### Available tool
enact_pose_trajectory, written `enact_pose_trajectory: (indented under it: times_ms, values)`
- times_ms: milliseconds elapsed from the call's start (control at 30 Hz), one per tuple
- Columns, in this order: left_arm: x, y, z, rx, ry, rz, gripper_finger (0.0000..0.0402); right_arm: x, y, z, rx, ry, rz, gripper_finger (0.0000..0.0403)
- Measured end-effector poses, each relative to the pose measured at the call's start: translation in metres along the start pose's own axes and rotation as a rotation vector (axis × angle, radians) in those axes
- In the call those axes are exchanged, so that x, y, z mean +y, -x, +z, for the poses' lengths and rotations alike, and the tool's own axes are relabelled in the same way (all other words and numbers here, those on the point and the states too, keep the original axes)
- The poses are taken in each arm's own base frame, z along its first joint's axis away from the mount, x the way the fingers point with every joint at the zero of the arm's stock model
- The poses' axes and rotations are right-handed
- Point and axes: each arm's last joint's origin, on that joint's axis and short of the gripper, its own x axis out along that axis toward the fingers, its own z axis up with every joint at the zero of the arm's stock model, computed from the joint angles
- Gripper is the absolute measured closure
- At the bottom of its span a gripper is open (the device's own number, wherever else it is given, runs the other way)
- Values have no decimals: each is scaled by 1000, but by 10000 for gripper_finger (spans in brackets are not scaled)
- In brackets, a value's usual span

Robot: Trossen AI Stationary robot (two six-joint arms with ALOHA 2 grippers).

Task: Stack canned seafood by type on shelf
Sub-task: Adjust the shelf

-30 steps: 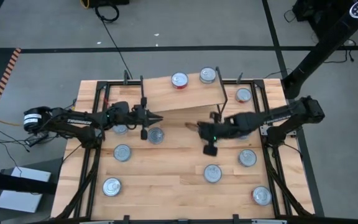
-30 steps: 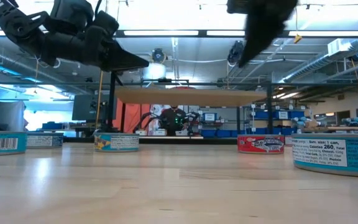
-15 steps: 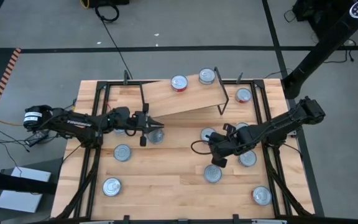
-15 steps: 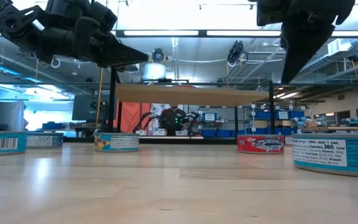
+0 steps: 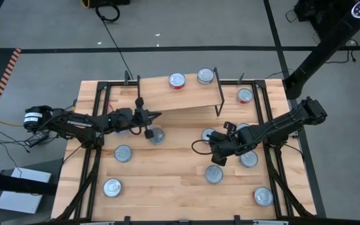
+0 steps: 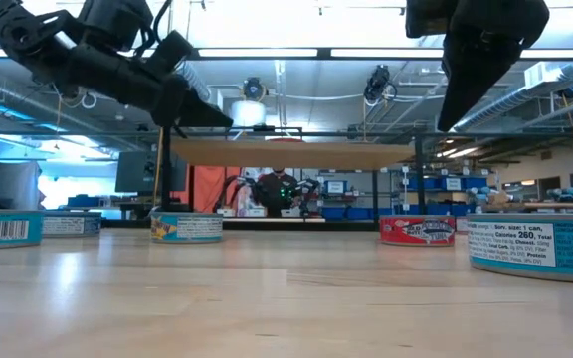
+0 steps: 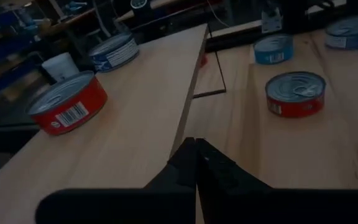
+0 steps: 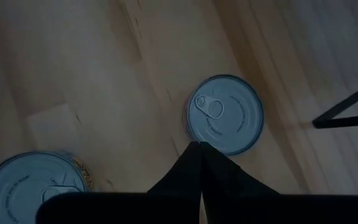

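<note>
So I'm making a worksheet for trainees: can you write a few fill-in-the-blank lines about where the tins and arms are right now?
1. The shelf carries ____ tins on its top.
2. The red-labelled tin stands on the ____.
3. The fingers of the left hand are ____.
4. The right hand points at a tin whose lid faces ____.

Missing words: two; shelf; shut; up

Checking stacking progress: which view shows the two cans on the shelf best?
The left wrist view: red can and blue can show labels. The high view shows only lids. The low view sees the shelf from below; the right wrist view misses them.
</note>
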Motion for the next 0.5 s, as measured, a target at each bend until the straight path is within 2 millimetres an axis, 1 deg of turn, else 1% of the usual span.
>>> enact_pose_trajectory:
  times_ms: [133,333,400,500]
  values:
    - [1,-4,19,-17,-17,-25,399,0,0,1,-6,-2,1,392]
    - [-4,-5,42,-23,-34,-104,400,1,0,1,-15,-1,0,392]
    - [-8,-4,45,-7,-45,-151,400,1,0,1,-15,-1,-1,392]
    - [-16,-1,39,91,-83,-196,400,2,1,0,-17,6,3,392]
